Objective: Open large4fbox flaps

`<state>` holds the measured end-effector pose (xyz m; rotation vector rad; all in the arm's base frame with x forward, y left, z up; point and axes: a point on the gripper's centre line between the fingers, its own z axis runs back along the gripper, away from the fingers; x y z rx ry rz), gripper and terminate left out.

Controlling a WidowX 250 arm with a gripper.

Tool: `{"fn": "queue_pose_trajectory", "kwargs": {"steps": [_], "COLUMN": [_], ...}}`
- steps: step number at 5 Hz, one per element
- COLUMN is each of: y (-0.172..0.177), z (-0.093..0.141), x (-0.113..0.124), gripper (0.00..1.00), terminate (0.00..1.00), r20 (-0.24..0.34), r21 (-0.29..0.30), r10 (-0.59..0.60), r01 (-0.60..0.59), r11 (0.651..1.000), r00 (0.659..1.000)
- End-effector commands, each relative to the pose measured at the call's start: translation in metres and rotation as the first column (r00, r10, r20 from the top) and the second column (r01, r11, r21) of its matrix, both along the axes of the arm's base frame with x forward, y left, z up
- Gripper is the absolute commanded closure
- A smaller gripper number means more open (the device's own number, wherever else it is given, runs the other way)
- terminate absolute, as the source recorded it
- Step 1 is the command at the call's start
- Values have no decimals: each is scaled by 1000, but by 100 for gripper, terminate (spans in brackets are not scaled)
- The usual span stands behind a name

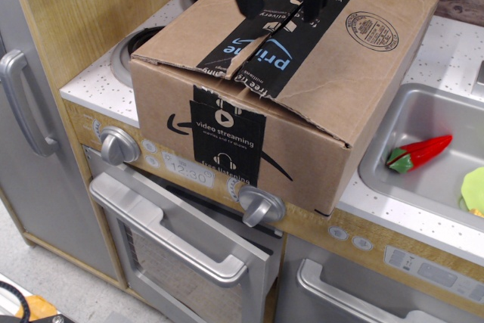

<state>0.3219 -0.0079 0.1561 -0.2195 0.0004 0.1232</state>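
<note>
The large brown cardboard box sits on the toy stove top, black "prime" tape running over its top and down its front, a black smile arrow on its side. Its top flaps lie closed and flat; the right one bears a round black stamp, and the tape is torn along the seam near the front edge. My black gripper hangs open over the taped seam at the back of the box top, its two fingers straddling the tape, tips at or just above the cardboard. It holds nothing.
The box overhangs the speckled counter above the oven knobs and oven door handle. A wooden wall stands left. A steel sink on the right holds a red chilli pepper and a green item.
</note>
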Motion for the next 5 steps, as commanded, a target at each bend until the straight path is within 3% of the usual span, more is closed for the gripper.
{"fn": "queue_pose_trajectory", "kwargs": {"steps": [1,3,4,5], "y": [-2,-13,-16,-38], "z": [0,-10,-19,-6], "x": [7,7,10,12], "gripper": [0,0,0,0], "terminate": [0,0,0,0], "r20": [48,112,134,109], "r21": [-75,-114,-169,-323], "r10": [-22,7,31,119], "r01": [26,6,-8,-78], "r11": [997,993,986,943], "r00": [999,994,990,987]}}
